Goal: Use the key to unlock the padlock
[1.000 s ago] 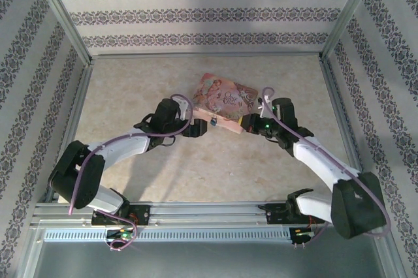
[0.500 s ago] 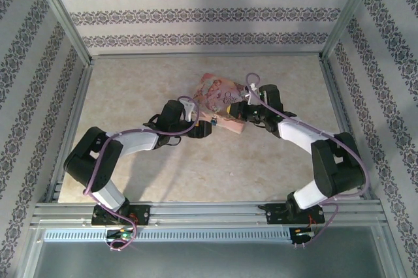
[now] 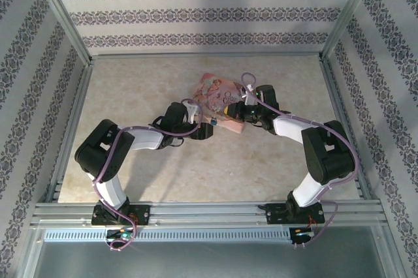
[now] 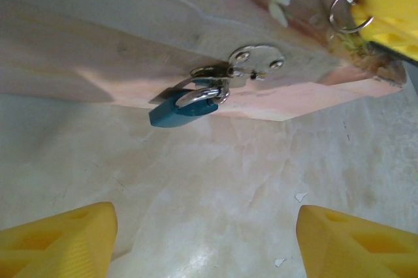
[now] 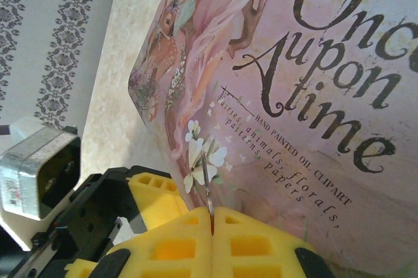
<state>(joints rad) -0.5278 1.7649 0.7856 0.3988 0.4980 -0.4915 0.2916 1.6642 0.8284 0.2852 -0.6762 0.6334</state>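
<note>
The padlock (image 4: 179, 109), a small teal body with a silvery shackle, hangs from the metal hasp (image 4: 258, 61) on the front wall of the pink printed box (image 4: 130, 43). In the top view the padlock (image 3: 213, 122) shows as a speck at the box's near edge. My left gripper (image 4: 206, 245) is open just in front of it, low over the table, with nothing between its yellow fingers (image 4: 59, 242). My right gripper (image 5: 212, 211) is shut on the key (image 5: 207, 183), whose thin blade sticks out over the box lid (image 5: 313, 62). Its key ring (image 4: 346, 14) hangs at the box's right corner.
The box (image 3: 215, 92) lies on the beige marbled table (image 3: 163, 167), at its far middle. Patterned walls and metal posts (image 3: 62, 14) fence the table on three sides. The left gripper's finger and wrist camera (image 5: 39, 167) sit close beside the right gripper.
The right arm has folded up and carried its gripper left and farther onto the box. The left arm has also folded, and its gripper has edged right toward the padlock.
</note>
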